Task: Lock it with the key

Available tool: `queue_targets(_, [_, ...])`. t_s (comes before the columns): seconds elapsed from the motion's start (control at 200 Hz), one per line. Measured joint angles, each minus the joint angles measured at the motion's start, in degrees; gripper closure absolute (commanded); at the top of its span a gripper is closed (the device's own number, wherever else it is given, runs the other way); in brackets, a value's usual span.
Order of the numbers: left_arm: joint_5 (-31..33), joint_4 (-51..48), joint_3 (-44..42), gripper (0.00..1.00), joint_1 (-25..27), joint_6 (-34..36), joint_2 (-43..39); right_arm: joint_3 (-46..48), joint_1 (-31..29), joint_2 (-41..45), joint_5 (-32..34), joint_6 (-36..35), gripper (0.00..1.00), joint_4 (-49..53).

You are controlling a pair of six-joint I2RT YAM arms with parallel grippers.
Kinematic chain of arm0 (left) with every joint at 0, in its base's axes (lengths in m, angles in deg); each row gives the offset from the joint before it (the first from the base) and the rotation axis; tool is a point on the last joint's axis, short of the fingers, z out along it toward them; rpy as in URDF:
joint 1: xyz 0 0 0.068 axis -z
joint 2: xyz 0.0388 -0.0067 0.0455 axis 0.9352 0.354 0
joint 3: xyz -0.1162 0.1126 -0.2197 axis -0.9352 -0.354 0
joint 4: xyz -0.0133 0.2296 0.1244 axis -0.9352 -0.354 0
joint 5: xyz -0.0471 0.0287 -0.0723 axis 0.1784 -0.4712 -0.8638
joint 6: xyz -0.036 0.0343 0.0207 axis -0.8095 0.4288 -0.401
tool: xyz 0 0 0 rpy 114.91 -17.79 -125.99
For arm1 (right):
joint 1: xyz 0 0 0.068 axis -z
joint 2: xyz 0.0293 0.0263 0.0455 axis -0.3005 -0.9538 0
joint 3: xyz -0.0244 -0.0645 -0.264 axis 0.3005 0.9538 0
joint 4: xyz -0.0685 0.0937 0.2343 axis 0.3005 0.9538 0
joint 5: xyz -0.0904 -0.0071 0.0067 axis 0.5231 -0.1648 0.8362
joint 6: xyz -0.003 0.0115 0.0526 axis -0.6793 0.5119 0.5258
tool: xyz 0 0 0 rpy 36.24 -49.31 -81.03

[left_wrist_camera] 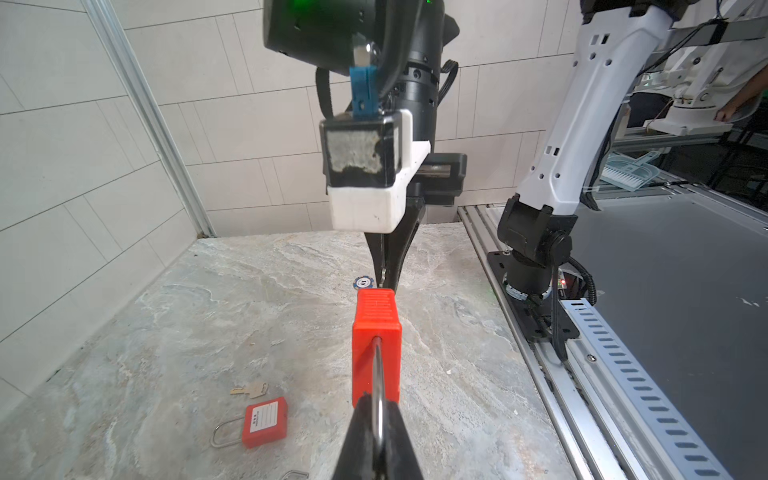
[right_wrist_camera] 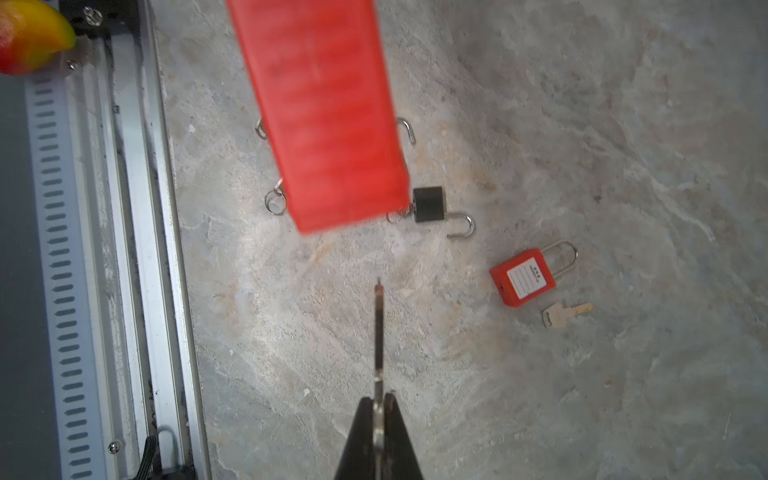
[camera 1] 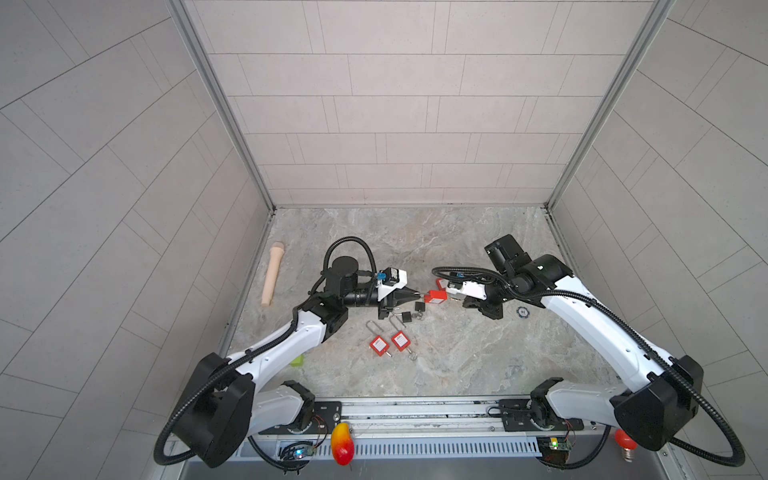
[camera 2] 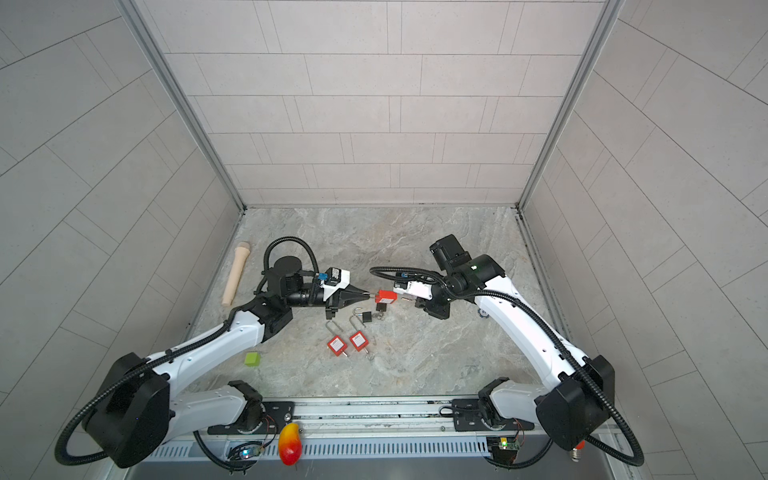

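Note:
A red padlock (camera 1: 435, 296) (left_wrist_camera: 376, 345) hangs in the air over the middle of the table. My left gripper (camera 1: 417, 294) (left_wrist_camera: 377, 405) is shut on its steel shackle (left_wrist_camera: 377, 374). From the opposite side my right gripper (camera 1: 461, 297) (right_wrist_camera: 378, 399) is shut on a thin metal key (right_wrist_camera: 378, 332), whose blade points at the padlock (right_wrist_camera: 328, 116). The key tip stands a short gap away from the lock body and is not in it.
Another red padlock (right_wrist_camera: 523, 276) and a loose key (right_wrist_camera: 567, 313) lie on the marble. Two red padlocks (camera 1: 377, 344) (camera 1: 400, 340) and two black ones (camera 1: 420, 306) (camera 1: 406, 318) lie under the grippers. A poker chip (camera 1: 523, 311), beige cylinder (camera 1: 272, 274), green cube (camera 2: 252, 358).

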Motion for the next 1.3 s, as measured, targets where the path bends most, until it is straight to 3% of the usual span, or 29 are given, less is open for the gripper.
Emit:
queue_targets(0.225, [0.57, -5.22, 1.2, 1.0, -1.86, 0.74, 0.15, 2.95, 2.4, 0.11, 1.68, 0.92, 1.0, -0.72])
queue_targets(0.45, [4.04, -29.09, 16.13, 1.0, -2.49, 9.9, 6.01, 6.56, 2.95, 0.0, 4.81, 9.92, 1.0, -8.52])
queue_targets(0.851, [12.46, -66.16, 49.03, 1.0, -3.89, 22.75, 33.42, -3.58, 2.95, -12.5, 11.08, 29.16, 1.0, -16.17])
queue_targets(1.301, [18.27, -85.44, 75.12, 1.0, -4.02, 27.06, 56.15, 1.86, 2.95, -16.31, 16.02, 40.15, 1.0, -28.3])
